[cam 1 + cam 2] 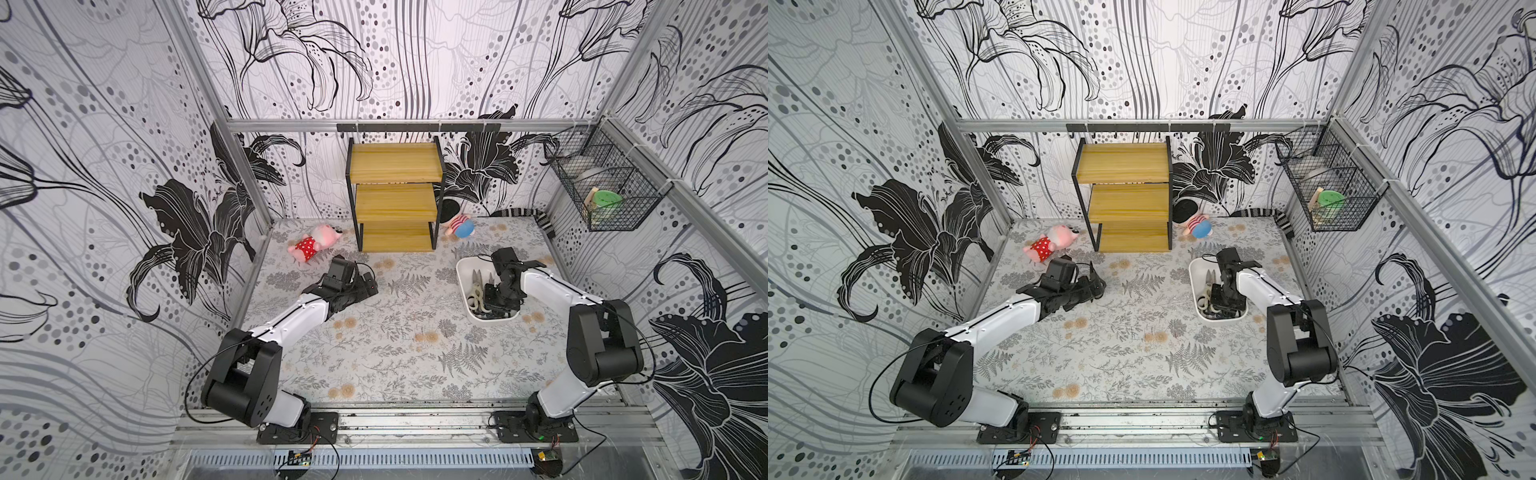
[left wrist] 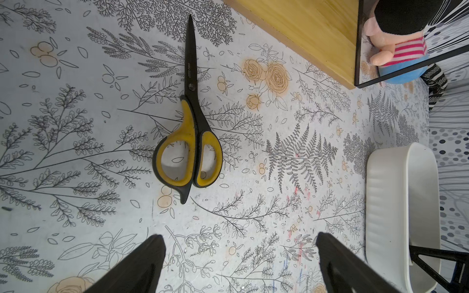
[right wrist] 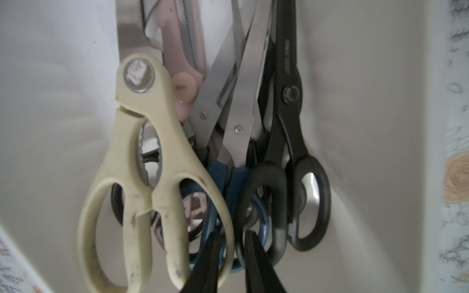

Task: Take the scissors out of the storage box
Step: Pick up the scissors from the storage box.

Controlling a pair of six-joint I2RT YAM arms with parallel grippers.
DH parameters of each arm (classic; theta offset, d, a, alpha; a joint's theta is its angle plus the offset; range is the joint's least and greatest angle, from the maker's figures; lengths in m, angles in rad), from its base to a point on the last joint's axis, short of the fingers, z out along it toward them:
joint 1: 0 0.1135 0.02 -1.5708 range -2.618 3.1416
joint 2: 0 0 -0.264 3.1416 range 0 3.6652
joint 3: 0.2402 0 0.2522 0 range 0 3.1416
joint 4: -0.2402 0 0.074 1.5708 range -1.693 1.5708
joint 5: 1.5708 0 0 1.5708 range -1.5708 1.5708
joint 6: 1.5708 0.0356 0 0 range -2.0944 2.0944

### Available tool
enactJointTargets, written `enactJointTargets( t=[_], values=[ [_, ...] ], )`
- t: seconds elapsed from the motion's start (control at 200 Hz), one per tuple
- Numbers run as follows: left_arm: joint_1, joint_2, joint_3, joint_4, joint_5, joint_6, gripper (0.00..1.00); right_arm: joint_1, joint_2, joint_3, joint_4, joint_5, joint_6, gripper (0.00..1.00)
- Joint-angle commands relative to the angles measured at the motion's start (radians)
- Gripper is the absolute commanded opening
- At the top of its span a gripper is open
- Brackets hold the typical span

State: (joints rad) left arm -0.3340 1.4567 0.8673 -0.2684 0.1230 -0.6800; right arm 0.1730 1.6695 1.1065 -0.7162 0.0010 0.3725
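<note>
The white storage box (image 1: pixel 463 270) stands on the right of the table, seen in both top views (image 1: pixel 1196 266). Several scissors (image 1: pixel 478 295) lie in it: a cream-handled pair (image 3: pixel 142 152), a pale pink pair (image 3: pixel 182 83), a dark blue pair (image 3: pixel 238 177) and black pairs (image 3: pixel 291 101). My right gripper (image 3: pixel 232 232) reaches down into the box. Its jaws are nearly together, pinching the overlapping rims of the cream and black handle loops. A yellow-black pair (image 2: pixel 189 142) lies flat on the table. Just short of its handles, my left gripper (image 2: pixel 238 238) stands open and empty.
A wooden three-tier shelf (image 1: pixel 395 195) stands at the back centre. A pink plush in a red dress (image 1: pixel 313 243) lies left of it, and a striped plush (image 1: pixel 459 226) lies to its right. A black wire basket (image 1: pixel 602 187) hangs on the right wall.
</note>
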Motion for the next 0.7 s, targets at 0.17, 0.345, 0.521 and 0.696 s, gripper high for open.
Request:
enactJointTargets(
  t=[0.17,0.345,0.521,0.696],
  values=[
    [0.001,-0.032,-0.031,-0.003,-0.039,0.003,0.98,-0.001,0.045,0.034,0.006,-0.013,0.008,0.13],
    [0.001,-0.034,-0.028,-0.005,-0.041,0.009,0.98,-0.001,0.004,0.058,-0.044,0.011,0.012,0.11],
    [0.001,-0.022,-0.017,-0.002,-0.038,0.019,0.98,-0.002,-0.035,0.079,-0.062,0.016,0.015,0.12],
    [0.001,-0.007,0.008,-0.017,-0.036,0.031,0.98,-0.001,-0.007,0.119,-0.055,0.003,0.025,0.07]
  ],
)
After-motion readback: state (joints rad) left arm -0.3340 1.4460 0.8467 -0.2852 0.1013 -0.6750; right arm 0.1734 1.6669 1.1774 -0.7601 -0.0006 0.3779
